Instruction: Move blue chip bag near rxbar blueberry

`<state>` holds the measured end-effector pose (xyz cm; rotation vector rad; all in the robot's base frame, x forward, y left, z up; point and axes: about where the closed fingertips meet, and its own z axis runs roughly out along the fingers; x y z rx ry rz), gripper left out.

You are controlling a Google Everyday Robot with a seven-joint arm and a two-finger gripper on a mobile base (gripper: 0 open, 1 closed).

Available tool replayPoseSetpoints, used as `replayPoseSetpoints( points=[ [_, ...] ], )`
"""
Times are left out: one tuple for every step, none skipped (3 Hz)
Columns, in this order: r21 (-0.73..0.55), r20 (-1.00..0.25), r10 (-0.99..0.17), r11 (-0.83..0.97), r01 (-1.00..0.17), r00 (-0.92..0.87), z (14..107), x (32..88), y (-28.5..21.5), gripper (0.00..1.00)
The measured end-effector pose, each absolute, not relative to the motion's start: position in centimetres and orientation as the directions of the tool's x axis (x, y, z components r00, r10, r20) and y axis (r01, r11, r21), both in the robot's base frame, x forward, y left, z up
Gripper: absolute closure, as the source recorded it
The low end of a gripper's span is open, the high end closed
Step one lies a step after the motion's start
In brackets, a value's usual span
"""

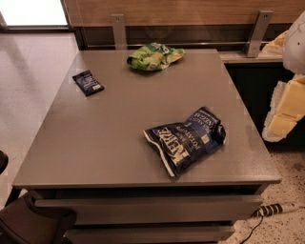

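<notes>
While tool (285, 112) far right, Kettle bag (187, 139)

Grey surface (119, 138) on a pale floor (28, 95); wood-panelled wall (190, 9) behind, bright window (33, 12) upper left, power strip (276, 208) lower right.

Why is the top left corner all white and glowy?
Camera view: strong light through a window bleaches that corner and brightens the floor below; camera view: the blue chip bag glints on its creases, the rxbar blueberry looks dark; camera view: the gripper, right of the table, looks yellowish.
</notes>
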<state>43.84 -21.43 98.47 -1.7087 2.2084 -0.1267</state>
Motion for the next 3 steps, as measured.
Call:
replayPoseSetpoints(
  points=[
    [-0.279, -0.216, -0.954, 0.266, -0.923, -0.209, 98.4, 44.0, -21.3, 0.0],
    [-0.287, -0.221, -0.957, 0.247, -0.926, -0.187, 98.2, 44.6, -20.8, 0.0],
    [-0.245, -0.152, -0.98, 0.16, -0.956, -0.125, 94.9, 46.5, -17.8, 0.0]
  ],
)
